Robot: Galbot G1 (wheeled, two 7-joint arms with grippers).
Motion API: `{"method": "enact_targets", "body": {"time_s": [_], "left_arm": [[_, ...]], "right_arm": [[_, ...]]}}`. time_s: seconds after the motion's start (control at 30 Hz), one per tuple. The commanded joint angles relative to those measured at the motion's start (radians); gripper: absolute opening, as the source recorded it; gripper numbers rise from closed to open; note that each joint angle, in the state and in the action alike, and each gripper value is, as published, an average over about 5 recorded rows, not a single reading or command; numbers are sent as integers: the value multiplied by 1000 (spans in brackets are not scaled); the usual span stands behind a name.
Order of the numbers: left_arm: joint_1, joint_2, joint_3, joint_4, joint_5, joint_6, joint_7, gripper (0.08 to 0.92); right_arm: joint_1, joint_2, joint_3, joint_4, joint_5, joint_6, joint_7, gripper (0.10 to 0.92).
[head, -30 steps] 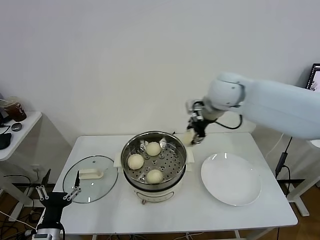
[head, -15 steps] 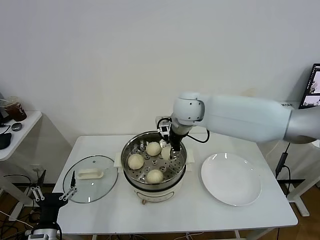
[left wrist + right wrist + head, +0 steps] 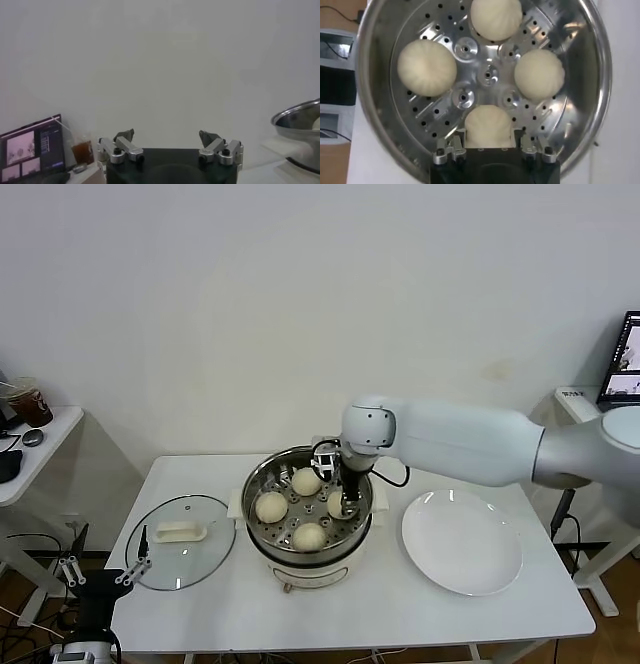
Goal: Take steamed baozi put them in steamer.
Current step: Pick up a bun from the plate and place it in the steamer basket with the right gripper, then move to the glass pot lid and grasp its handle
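A white desk (image 3: pixel 370 609) is seen carrying 3 things. The steamer (image 3: pixel 308 559) is set on its cream base near the middle. A round glass lid (image 3: pixel 180 556) with a cream handle is laid flat to the steamer's left, and a white plate (image 3: pixel 462 542) is placed to its right, both just beside it.

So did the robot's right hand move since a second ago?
Yes. The right hand swung leftward from beside the steamer, near the white plate, and down into it, carrying the fourth baozi.
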Motion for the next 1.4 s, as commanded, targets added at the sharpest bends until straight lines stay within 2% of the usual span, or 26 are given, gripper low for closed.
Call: {"method": "enact_targets", "body": {"time_s": [0.03, 0.33, 0.5, 0.63, 0.73, 0.83, 0.93, 1.0, 1.1, 1.17, 1.3, 1.4], "left_arm": [[0, -1, 0, -1, -1, -1, 0, 823], [-3, 2, 0, -9, -3, 3, 1, 823], [-8, 4, 2, -6, -6, 2, 2, 823], [-10, 5, 4, -5, -8, -4, 3, 823], [-13, 5, 5, -3, -9, -7, 4, 823], [-17, 4, 9, 0, -8, -11, 4, 823], [-20, 0, 14, 5, -4, -18, 4, 823], [-22, -3, 19, 7, 0, -23, 4, 823], [-20, -5, 28, 6, 8, -30, 5, 823], [-20, -8, 35, 4, 12, -35, 5, 823], [-22, -17, 55, 7, 26, -51, 6, 823], [-22, -22, 71, 11, 42, -68, 7, 823]], "right_arm": [[-26, 13, 16, -20, -7, -9, 26, 582], [82, -85, 37, 80, 13, -9, -3, 795], [104, -211, 103, 169, 35, -4, 35, 821], [40, -362, 221, 300, 139, 30, 229, 823], [-103, -515, 358, 416, 202, 96, 389, 823], [-371, -672, 583, 522, 228, 212, 532, 823], [-827, -779, 968, 591, 212, 332, 638, 823], [-1212, -800, 1304, 616, 151, 406, 668, 823], [-1644, -739, 1688, 620, 20, 513, 668, 823], [-1803, -638, 1833, 608, -84, 598, 659, 823], [-1958, -353, 2019, 560, -290, 816, 633, 823], [-2001, -168, 2117, 525, -379, 960, 616, 823]]}}
